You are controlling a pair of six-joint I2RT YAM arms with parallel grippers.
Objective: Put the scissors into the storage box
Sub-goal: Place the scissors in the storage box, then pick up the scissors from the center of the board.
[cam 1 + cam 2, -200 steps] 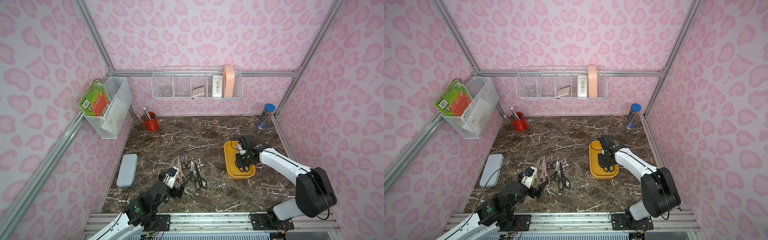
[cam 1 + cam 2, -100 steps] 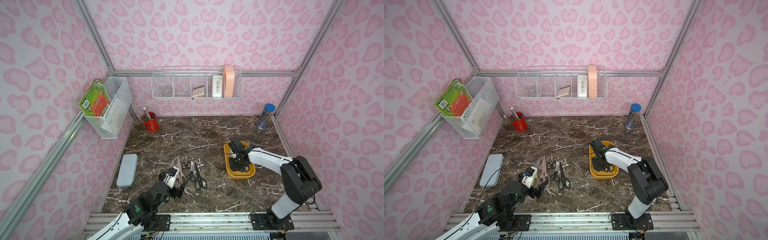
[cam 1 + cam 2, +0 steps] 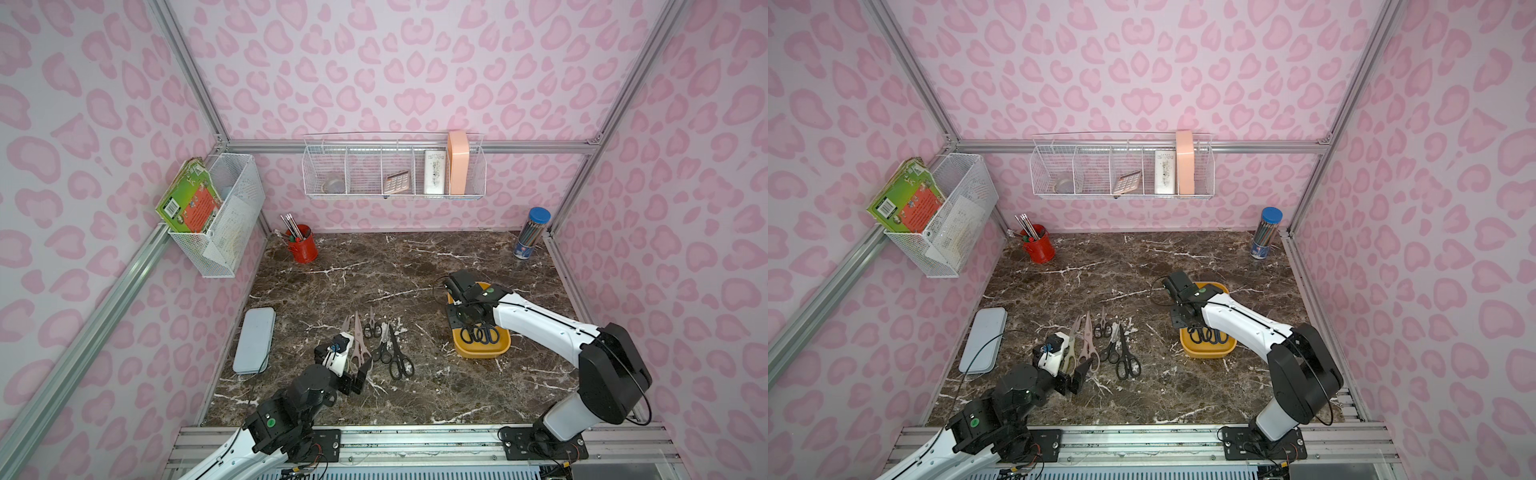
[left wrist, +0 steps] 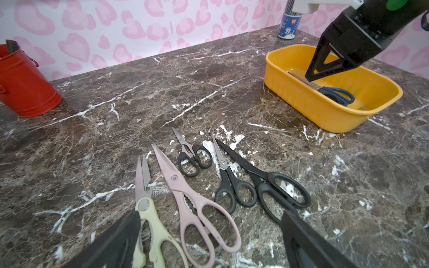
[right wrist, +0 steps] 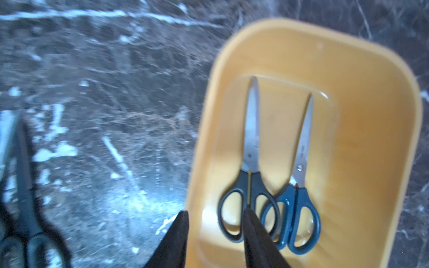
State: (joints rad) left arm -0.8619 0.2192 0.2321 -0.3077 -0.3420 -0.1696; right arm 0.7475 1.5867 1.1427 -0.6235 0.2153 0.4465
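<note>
We've got two scissors [image 5: 251, 139] in the yellow storage box [image 5: 348, 51], five pairs [image 4: 173, 178] left on the table [image 4: 209, 81], toward its front edge. Right jaws part-open, empty; left jaws wide.

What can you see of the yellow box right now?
The box is a shallow yellow tray, plastic by its look, rectangular with rounded corners. It sits flat on the marble table, apart from the loose scissors. Inside lie two pairs flat, side by side, blades the same way, handles overlapping: one dark-handled, one blue-handled. The right gripper hangs over one long side, jaws parted; whether it touches is unclear.
</note>
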